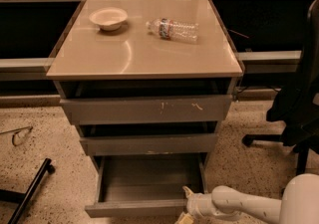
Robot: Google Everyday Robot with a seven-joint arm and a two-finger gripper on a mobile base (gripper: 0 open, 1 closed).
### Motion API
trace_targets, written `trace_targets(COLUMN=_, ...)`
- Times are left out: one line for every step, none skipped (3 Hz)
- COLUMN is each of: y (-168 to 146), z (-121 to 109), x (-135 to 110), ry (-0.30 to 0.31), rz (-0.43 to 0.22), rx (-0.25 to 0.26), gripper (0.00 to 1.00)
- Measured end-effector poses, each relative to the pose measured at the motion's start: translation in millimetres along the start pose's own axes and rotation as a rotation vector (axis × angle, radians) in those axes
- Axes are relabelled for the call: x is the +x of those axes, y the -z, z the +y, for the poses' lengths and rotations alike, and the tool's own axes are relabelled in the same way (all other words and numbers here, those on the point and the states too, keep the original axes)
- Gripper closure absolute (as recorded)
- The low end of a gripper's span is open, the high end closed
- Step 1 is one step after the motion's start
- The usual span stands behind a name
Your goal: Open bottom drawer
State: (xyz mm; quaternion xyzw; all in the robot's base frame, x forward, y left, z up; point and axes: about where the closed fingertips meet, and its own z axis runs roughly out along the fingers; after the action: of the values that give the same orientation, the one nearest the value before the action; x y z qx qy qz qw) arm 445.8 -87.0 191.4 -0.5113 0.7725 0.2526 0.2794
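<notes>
Camera view, looking down on the front of the desk (144, 56): you see its tan top and three plain grey drawer fronts stacked below. The bottom drawer (149, 184) stands pulled well out toward the camera, its grey tray interior open to view and bare, with its front edge lying low in the frame, near the bottom border. The middle drawer (148, 144) and the top drawer (147, 110) each sit out by a narrow amount, with a dark gap showing above each front. The top front carries a few white scratches right of centre. The hand (185, 206) is at the right end of the bottom drawer's front, at the corner, touching or just beside it. The hand is open, but you cannot tell whether it grips the front. The white arm (244, 203) runs from the hand to the right and into the rounded white body at the lower right corner. On the desk top, a shallow white bowl (108, 18) sits upright at the back left. A clear plastic bottle (173, 29) lies on its side just right of it, apart from the bowl. A dark office chair (299, 103) stands to the right of the desk on the speckled floor (50, 133). A black bar (30, 190) lies slanted across the floor at lower left.
</notes>
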Motion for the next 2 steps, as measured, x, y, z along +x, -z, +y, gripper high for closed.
trace_targets(y=3, z=33, x=16, ry=-0.035, rz=-0.024, rx=-0.019, gripper=0.0)
trace_targets(y=19, z=71, x=27, ry=-0.073, rz=-0.066, rx=0.016, gripper=0.0)
